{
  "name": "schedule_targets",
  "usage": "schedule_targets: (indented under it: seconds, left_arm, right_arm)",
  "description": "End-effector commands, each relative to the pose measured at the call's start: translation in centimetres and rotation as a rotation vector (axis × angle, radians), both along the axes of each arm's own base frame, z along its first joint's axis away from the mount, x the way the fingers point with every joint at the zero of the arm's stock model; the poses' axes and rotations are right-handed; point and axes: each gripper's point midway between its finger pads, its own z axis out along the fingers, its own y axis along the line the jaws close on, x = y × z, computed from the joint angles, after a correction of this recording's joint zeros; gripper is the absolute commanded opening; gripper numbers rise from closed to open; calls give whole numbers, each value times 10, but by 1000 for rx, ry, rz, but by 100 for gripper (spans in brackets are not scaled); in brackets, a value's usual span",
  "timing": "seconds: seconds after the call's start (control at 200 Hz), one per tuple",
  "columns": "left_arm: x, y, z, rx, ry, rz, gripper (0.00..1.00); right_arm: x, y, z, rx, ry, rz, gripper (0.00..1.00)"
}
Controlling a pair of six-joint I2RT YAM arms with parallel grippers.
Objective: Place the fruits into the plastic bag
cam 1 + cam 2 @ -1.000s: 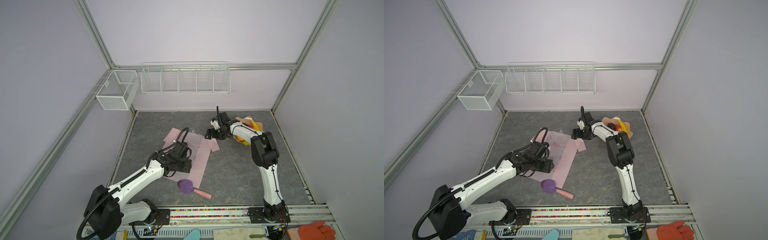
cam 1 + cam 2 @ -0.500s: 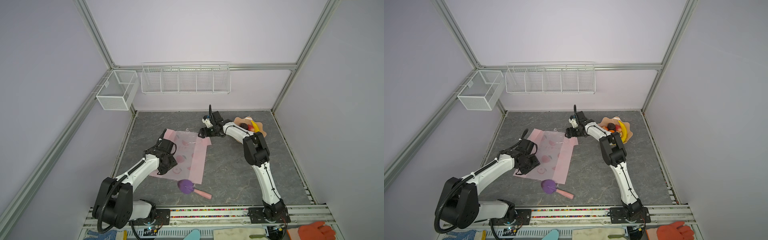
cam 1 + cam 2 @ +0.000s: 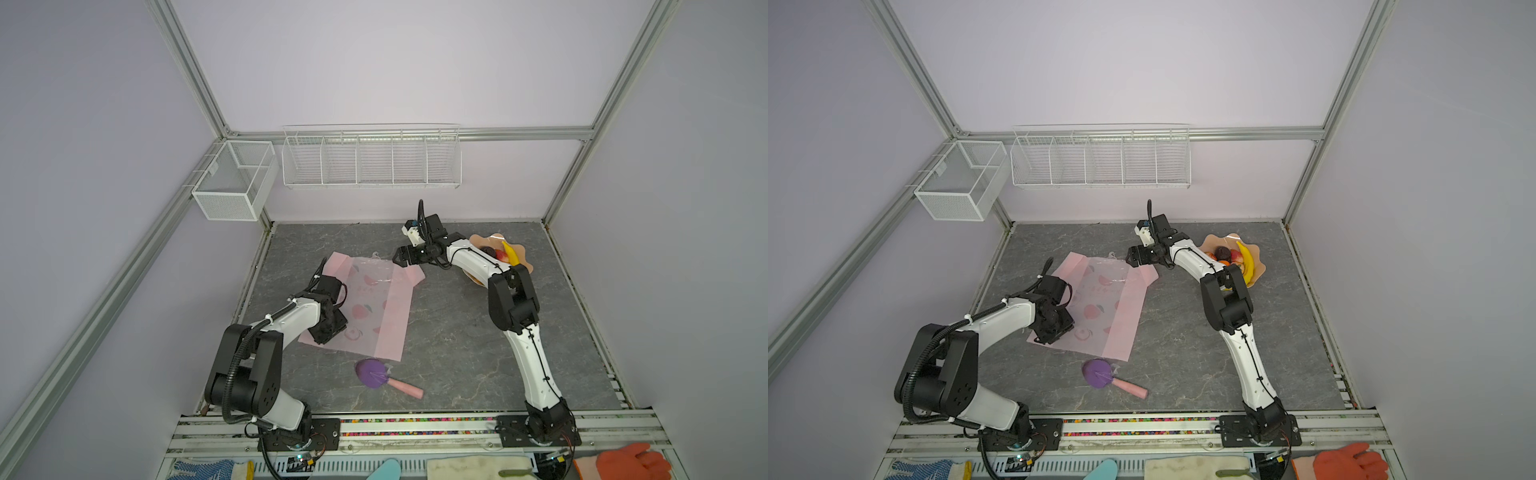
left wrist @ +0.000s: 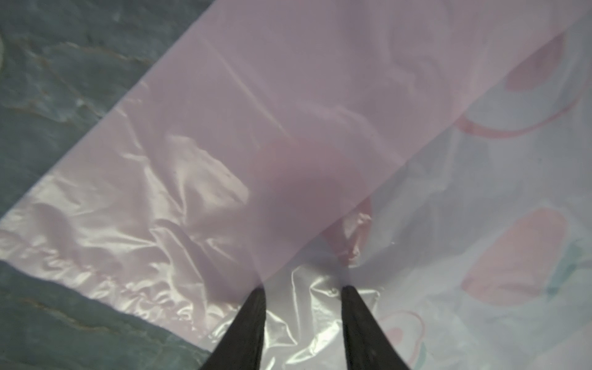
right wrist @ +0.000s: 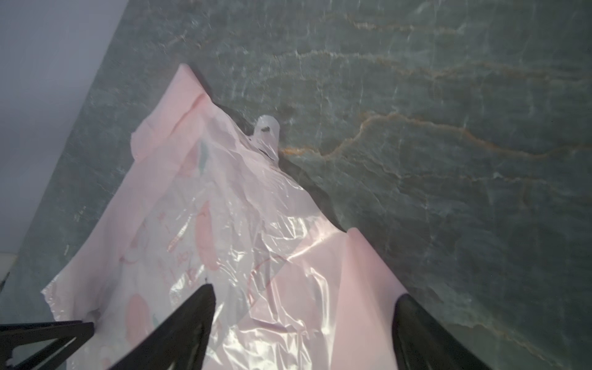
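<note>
The plastic bag (image 3: 374,307) (image 3: 1104,299) lies flat on the grey table, pale pink with a clear peach-printed middle. My left gripper (image 3: 324,334) (image 3: 1051,336) (image 4: 302,288) presses down on its near left corner. Its jaws stand narrowly apart, with crinkled film (image 4: 288,112) under and between them. My right gripper (image 3: 399,262) (image 3: 1130,262) (image 5: 304,291) hangs wide open over the bag's far right pink handle (image 5: 368,282), nothing gripped. The fruits sit in the peach bowl (image 3: 1214,241) behind my right arm: a banana (image 3: 1248,259) (image 3: 510,253), a dark ball (image 3: 1222,252) and an orange (image 3: 1224,262).
A purple round-headed tool with a pink handle (image 3: 374,373) (image 3: 1098,373) lies just in front of the bag. White wire baskets (image 3: 370,158) hang on the back wall and a mesh box (image 3: 232,183) on the left. Gloves (image 3: 623,461) lie beyond the front rail.
The left gripper slid from the bag's middle to its near left corner and its jaws narrowed. The right gripper moved left, away from the bowl. The bag now lies flatter and further left.
</note>
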Motion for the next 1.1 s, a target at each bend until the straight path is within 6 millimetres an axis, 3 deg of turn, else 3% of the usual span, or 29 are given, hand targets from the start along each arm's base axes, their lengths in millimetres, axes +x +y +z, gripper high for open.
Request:
schedule_targets:
  seconds: [0.0,0.135,0.355,0.545,0.77,0.885,0.97,1.095]
  left_arm:
    - [-15,7,-31,31,87,-29,39]
    - [-11,4,-32,30,93,-54,37]
    - [-9,3,-34,29,103,-75,35]
    - [-6,2,-32,32,100,-93,34]
    - [1,2,-27,41,86,-120,33]
    - [7,2,-23,51,74,-125,33]
    - [16,2,-17,58,56,-134,33]
    - [31,2,-11,70,40,-149,32]
  right_arm:
    - [5,17,3,65,3,23,86]
    - [13,28,-15,49,51,37,86]
    - [27,32,-25,67,41,5,86]
    - [24,31,-57,28,86,19,84]
    - [23,33,-67,37,82,54,77]
    - [10,43,-62,58,98,112,68]
    - [-13,52,-63,48,126,169,61]
    - [-41,47,-75,-2,148,162,44]
